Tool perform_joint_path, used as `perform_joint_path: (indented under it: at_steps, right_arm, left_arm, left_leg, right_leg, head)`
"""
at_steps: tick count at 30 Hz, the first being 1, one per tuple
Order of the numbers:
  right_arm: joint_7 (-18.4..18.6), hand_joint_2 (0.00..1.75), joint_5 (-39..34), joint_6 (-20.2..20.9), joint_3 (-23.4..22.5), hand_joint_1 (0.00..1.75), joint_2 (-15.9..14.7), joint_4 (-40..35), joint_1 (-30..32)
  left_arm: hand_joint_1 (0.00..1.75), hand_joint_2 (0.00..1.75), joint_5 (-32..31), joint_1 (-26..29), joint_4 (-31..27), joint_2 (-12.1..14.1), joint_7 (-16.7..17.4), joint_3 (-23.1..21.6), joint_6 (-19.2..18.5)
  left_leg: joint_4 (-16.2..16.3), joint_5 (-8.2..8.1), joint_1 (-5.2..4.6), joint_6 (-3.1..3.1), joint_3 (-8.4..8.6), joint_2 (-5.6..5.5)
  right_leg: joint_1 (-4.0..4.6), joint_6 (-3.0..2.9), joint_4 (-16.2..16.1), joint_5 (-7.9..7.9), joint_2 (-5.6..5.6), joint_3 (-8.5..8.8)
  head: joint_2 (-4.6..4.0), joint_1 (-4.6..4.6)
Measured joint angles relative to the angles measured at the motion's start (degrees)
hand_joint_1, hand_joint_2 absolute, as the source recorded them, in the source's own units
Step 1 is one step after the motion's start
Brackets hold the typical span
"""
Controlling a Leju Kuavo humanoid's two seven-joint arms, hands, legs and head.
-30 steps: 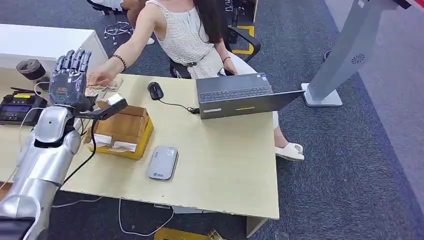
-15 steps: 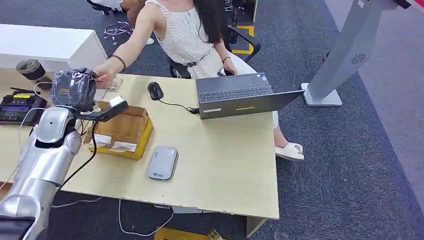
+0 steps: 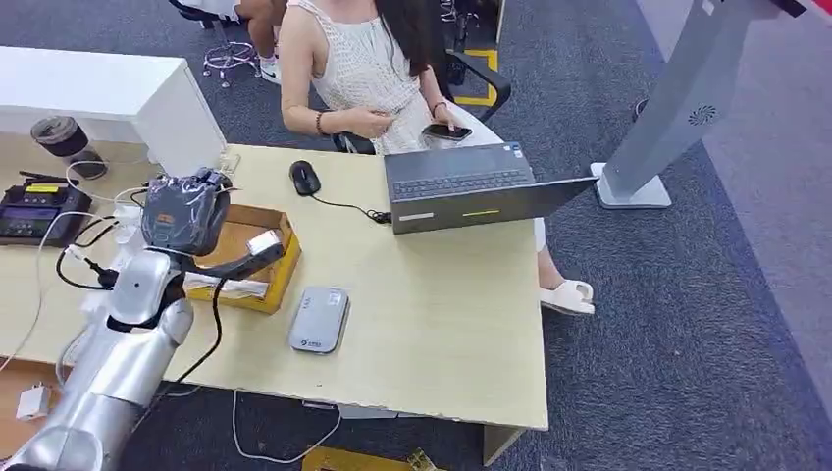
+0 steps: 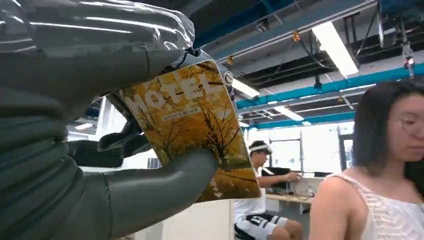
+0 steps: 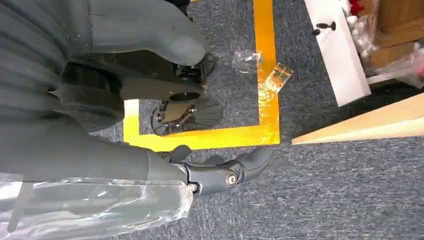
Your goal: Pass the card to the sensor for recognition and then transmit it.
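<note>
Left robot hand (image 4: 95,150) gripping the card (image 4: 192,127) above the cardboard box (image 3: 257,257), right robot hand (image 5: 150,125) empty, fingers apart

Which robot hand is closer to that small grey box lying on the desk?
The left. The left robot hand holds the card above the cardboard box, beside the grey box. The right robot hand hangs by the floor, off the desk.

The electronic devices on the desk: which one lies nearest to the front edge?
The flat grey card reader, in front of the cardboard box. The laptop, mouse and black terminal all sit farther back.
</note>
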Motion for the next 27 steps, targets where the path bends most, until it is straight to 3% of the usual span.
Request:
perform_joint_path:
  at_steps: [5,8,14,17,23,27]
  right_arm:
    - [-0.63,1.75,-0.55,-0.33,-0.02,0.00,0.02,0.00,0.16]
    - [-0.92,1.75,-1.18,-0.68,-0.02,0.00,0.04,0.00,0.17]
    - [-0.96,1.75,-1.22,-0.76,-0.02,0.00,0.04,0.00,0.22]
    - [-0.96,1.75,-1.31,-0.81,-0.02,0.00,0.04,0.00,0.24]
    - [-0.96,1.75,-1.77,-0.81,-0.02,0.00,0.04,0.00,0.30]
    - [-0.94,1.75,-2.05,-1.01,-0.07,0.00,0.04,0.00,0.34]
  left_arm:
    - [1.75,1.75,-1.80,6.25,-7.02,-3.21,-1.42,-4.31,-0.31]
    - [1.75,1.75,-2.71,8.35,-8.93,-4.85,0.09,-8.18,-3.45]
    - [1.75,1.75,-2.86,9.08,-9.20,-5.81,1.64,-12.04,-6.63]
    - [1.75,1.75,-3.21,9.09,-9.20,-6.03,3.17,-12.87,-11.19]
    - [1.75,1.75,-3.54,9.07,-9.20,-6.14,3.65,-13.83,-12.56]
    - [1.75,1.75,-4.75,8.62,-7.97,-6.53,7.81,-14.05,-20.05]
  left_leg:
    - [0.00,0.00,-0.01,0.01,-0.02,-0.03]
    - [0.01,-0.01,-0.01,0.01,-0.03,0.03]
    - [0.02,0.01,0.00,-0.01,-0.04,0.01]
    - [0.01,0.04,0.01,-0.05,-0.04,0.01]
    - [0.01,0.07,0.02,-0.09,-0.06,0.02]
    - [0.01,0.07,0.02,-0.09,-0.07,0.02]
  right_leg:
    - [-0.02,0.01,-0.02,0.00,-0.04,0.00]
    - [-0.02,0.05,-0.02,0.04,-0.01,-0.03]
    - [0.04,-0.05,-0.02,0.11,-0.01,-0.04]
    - [0.06,-0.05,-0.01,0.11,-0.01,-0.07]
    - [0.08,-0.06,0.00,0.11,0.00,-0.09]
    - [0.07,-0.06,0.00,0.11,0.00,-0.11]
  head:
    - [0.00,0.00]
    - [0.00,0.00]
    - [0.00,0.02]
    - [0.00,0.00]
    - [0.00,0.00]
    - [0.00,0.00]
